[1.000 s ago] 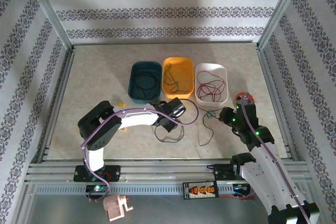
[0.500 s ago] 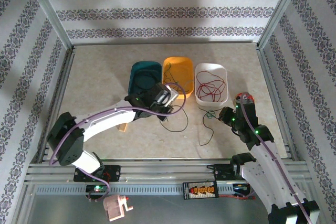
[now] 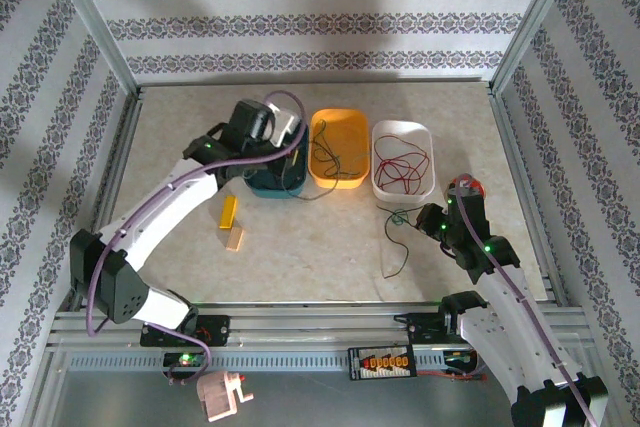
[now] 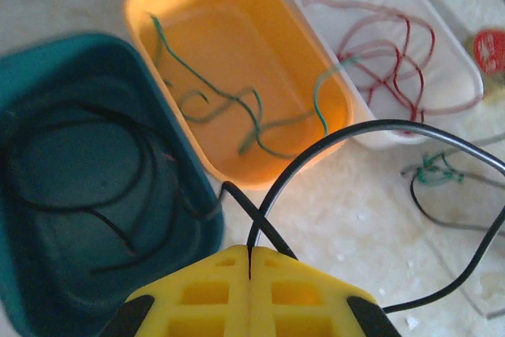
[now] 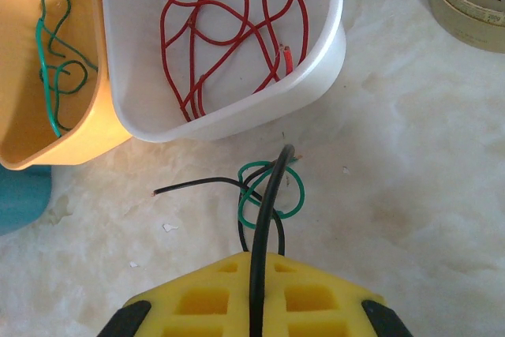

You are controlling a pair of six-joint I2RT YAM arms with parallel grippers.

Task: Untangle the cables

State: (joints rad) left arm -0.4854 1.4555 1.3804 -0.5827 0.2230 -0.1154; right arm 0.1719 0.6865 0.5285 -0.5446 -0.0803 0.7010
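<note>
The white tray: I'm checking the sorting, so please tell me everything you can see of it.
The white rounded-rectangular plastic tray stands upright on the beige mottled table, rightmost in a row of three, close against the orange plastic tray. Thin red wires lie inside, in loose overlapping loops.

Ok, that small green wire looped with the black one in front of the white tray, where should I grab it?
Probably the green wire at its outer arc, on the side away from the orange tray, coming straight down from above. It lies flat on the table, and the black wire pinched in the right gripper crosses the loop's middle, leaving that arc bare.
</note>
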